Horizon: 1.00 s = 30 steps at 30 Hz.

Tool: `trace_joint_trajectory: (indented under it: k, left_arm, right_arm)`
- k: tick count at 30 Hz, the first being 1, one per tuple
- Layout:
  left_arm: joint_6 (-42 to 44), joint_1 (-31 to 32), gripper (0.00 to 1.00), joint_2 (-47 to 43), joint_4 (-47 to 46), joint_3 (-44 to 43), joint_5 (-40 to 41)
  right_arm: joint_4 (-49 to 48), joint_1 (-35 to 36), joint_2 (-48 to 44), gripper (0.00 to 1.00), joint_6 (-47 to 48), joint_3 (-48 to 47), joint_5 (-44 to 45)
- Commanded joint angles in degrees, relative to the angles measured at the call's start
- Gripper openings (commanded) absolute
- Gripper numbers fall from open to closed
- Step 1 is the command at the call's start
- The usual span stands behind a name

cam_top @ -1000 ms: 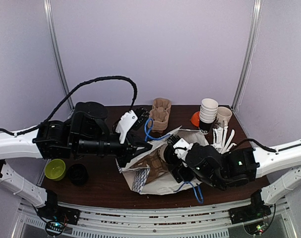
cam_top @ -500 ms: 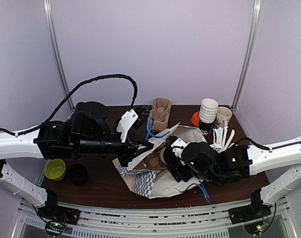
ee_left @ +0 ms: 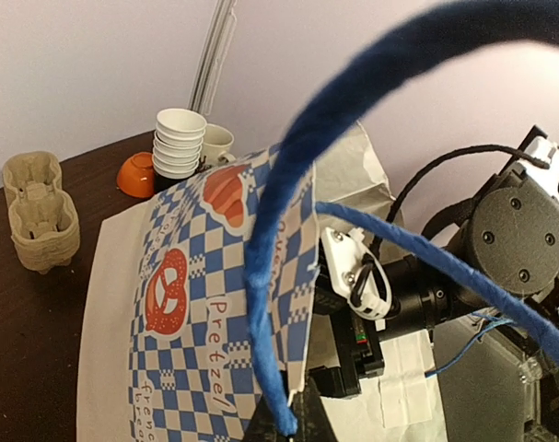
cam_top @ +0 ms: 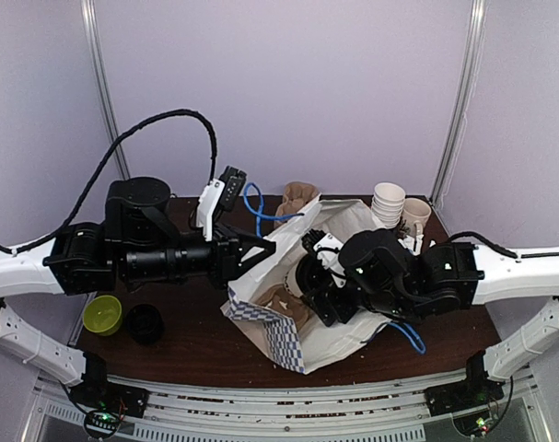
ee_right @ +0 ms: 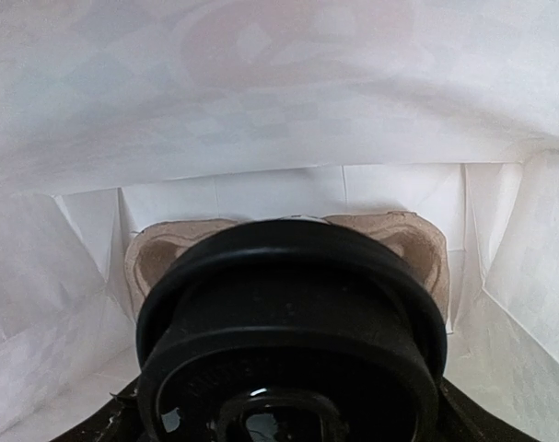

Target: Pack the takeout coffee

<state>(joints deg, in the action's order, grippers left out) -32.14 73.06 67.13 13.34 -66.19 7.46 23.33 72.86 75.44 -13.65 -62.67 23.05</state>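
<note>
Coffee cup (ee_right: 288,313) with its dark round lid fills the right wrist view, deep inside the blue-and-white checked paper bag (ee_left: 178,313). The brown pulp carrier tray (ee_right: 403,244) is just behind it against the bag's white inner wall. Whether the cup sits in the tray cannot be told. The right gripper (cam_top: 311,287) reaches into the bag's mouth at the middle of the desk. Only dark slivers of its fingers show on either side of the lid, but its jaws stand wide around the cup.

The left gripper (ee_left: 284,428) has its jaws narrowed onto the bag's upper edge and holds that side raised. The bag's blue cord handle loops across its view.

A stack of white cups (cam_top: 388,203) and an orange bowl (ee_left: 136,170) stand by the far right corner. Spare pulp trays (ee_left: 40,212) are at the far edge. A green bowl (cam_top: 102,313) sits near the near left corner.
</note>
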Motion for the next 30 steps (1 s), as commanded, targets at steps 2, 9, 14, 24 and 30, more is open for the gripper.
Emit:
trace_joint_trajectory:
  k: [2, 9, 14, 24, 30]
  left_arm:
    - [-10.8, -1.6, 0.0, -2.5, -4.4, 0.7, 0.1]
    - [-19.7, -6.2, 0.0, -3.2, -0.5, 4.4, -2.6]
    - [-21.3, -8.3, 0.0, -3.2, -0.2, 6.7, -4.5]
    - [-19.8, -12.7, 0.0, -1.6, -1.4, 8.1, -10.2]
    - [-19.0, -14.2, 0.0, -1.4, -2.5, 9.1, -12.6]
  right_arm:
    - [9.1, -0.8, -1.0, 0.76, -0.7, -5.0, -2.2]
    - [12.2, -2.8, -0.7, 0.76, 0.7, -6.2, -3.1]
    - [10.4, -5.2, -0.7, 0.76, 1.5, -4.0, -4.6]
    - [7.9, -10.5, 4.3, 0.76, 4.0, -3.3, -9.8]
    - [7.5, -12.2, 8.7, 0.76, 4.9, -6.0, -11.4]
